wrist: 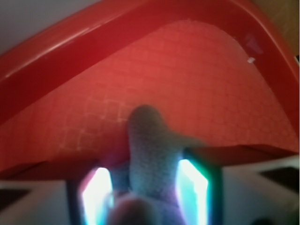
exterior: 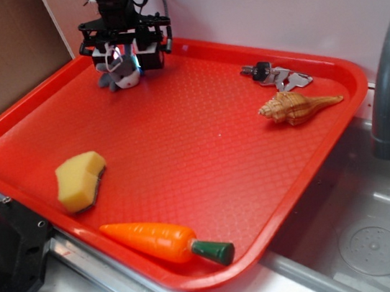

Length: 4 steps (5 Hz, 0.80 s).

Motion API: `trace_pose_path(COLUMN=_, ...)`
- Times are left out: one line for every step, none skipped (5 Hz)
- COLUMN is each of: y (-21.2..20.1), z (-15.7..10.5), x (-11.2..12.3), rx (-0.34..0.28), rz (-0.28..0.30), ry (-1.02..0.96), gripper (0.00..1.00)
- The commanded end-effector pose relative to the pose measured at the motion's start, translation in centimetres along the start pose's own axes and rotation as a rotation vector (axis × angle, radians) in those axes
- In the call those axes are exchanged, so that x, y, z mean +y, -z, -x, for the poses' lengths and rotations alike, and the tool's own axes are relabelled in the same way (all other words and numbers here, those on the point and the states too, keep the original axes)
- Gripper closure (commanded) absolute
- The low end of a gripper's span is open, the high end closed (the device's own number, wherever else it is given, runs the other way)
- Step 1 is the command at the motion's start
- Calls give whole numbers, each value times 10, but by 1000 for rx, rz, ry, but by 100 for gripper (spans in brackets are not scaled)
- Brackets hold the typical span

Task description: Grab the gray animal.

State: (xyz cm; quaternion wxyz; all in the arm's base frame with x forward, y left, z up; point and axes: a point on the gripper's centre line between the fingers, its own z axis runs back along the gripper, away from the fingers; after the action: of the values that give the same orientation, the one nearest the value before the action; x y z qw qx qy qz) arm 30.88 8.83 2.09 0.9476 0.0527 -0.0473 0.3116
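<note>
The gray animal (exterior: 121, 73) sits at the far corner of the red tray (exterior: 182, 155), between the 2 fingers of the gripper (exterior: 125, 60). In the wrist view the gray animal (wrist: 152, 159) fills the gap and both pads appear to press its sides, so the gripper is judged clenched on it. Confirm a centered hold on the body, not the fin. Lift straight up, clear of the tray rim. Soft plush may slip; maintain squeeze.

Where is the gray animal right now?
In the exterior view the gray animal sits at the red tray's far left corner, between the gripper's fingers, far from the sponge.
</note>
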Motion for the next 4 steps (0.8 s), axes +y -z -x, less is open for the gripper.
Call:
trace_pose_path(y=-4, z=1, x=12, rx=-25, rz=21, ry=-13, gripper=100)
trace_pose_path(y=-5, z=1, x=13, rx=-30, rz=20, ry=-13, gripper=100)
trace_pose_path(y=-6, z=1, x=14, rx=-34, rz=20, ry=-15, gripper=100)
trace_pose_path(y=-8, z=1, x=15, rx=-35, rz=11, ry=-12, gripper=100)
